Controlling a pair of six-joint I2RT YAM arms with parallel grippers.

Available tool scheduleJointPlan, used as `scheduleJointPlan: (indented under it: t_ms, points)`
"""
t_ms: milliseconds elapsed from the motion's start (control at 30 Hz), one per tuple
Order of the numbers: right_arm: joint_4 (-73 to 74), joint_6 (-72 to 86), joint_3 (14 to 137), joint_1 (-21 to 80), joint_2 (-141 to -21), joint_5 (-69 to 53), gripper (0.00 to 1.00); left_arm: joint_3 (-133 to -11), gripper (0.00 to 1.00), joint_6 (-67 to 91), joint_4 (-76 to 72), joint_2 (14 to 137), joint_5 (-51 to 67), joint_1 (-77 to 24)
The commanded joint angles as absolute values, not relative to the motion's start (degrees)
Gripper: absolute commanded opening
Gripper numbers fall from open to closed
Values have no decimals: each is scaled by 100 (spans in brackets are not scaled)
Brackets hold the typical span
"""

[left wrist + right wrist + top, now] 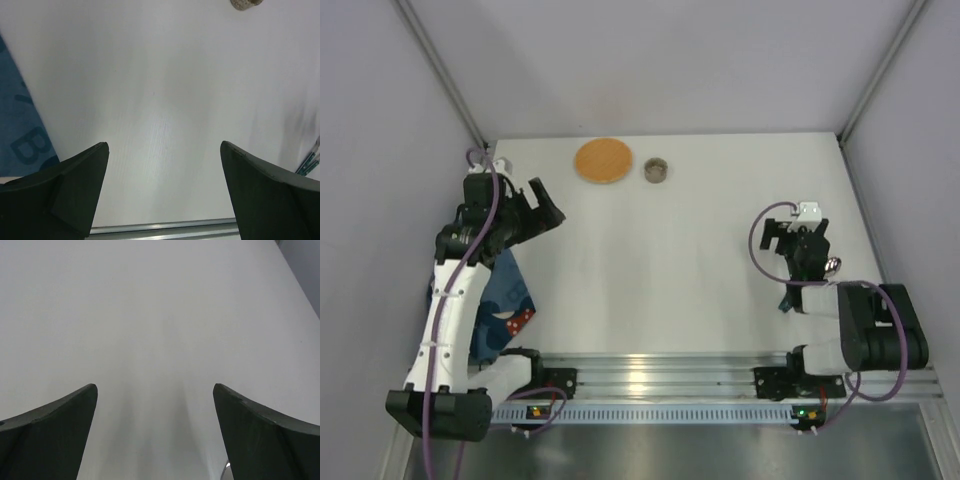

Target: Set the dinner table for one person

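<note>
**Both Grippers Open Over the White Table**

From the top camera: the dinner table is the big white flat top that fills the middle of the view, with grey walls around it and a metal rail along its near edge; the left gripper hangs over the table's left side with its fingers spread and nothing in them; a blue cloth with a red dotted patch lies under the left arm, near the left edge; a round brown disc lies flat near the far edge, and a small cup stands just beside it, to its right, not touching; the right gripper is over the right side, well apart from the disc and the cup; a small shiny thing shows just beside it, and I cannot tell what it is.

From the left wrist camera: two dark fingers stand far apart with only bare white table between them; the blue cloth pokes in at the left edge; the small cup peeks in at the top.

From the right wrist camera: the two dark fingers are spread wide too; nothing sits between them but white table; a tiny shiny bit shows at the bottom, too small to tell.
</note>
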State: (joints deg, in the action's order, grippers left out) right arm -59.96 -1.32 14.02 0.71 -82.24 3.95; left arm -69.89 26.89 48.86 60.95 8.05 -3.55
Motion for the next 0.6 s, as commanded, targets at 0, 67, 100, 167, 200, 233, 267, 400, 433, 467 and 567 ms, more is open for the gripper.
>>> scheduleJointPlan:
  t_ms: [0, 67, 100, 167, 200, 233, 267, 400, 433, 467, 567]
  points:
    - [-4217, -413, 2446, 324, -7203, 158, 100, -7330, 98, 2707, 5273, 5942, 63, -369]
    - [-2829, 207, 3239, 422, -6831, 229, 100, -7356, 98, 2628, 5309, 5924, 44, -369]
    - [-1742, 542, 4122, 448, -6638, 72, 100, -7356, 98, 2602, 5309, 5854, -374, -369]
    - [-508, 1413, 5205, 448, -6670, -533, 100, -7121, 98, 2863, 5396, 5705, -1381, -369]
    - [-501, 1841, 5395, 440, -6732, -440, 100, -6997, 98, 2865, 5431, 5678, -1389, -369]
    - [587, 3125, 5579, 396, -6837, -231, 100, -6857, 99, 2891, 5432, 5652, -1859, -360]
    - [1024, 3651, 5685, 343, -6968, -263, 100, -6716, 98, 2857, 5423, 5660, -1994, -352]
    - [1536, 3894, 5826, 305, -8171, -2725, 99, -6040, 98, 2988, 5528, 6257, -2355, -334]
    - [1834, 3728, 5792, 482, -8156, -2603, 99, -5934, 98, 3014, 5424, 6371, -2355, -325]
    - [1889, 3640, 5740, 666, -8087, -2375, 100, -5785, 98, 3006, 5301, 6555, -2303, -316]
    - [2178, 3525, 5502, 1361, -7691, -2136, 100, -5617, 98, 2953, 4817, 6863, -2311, -282]
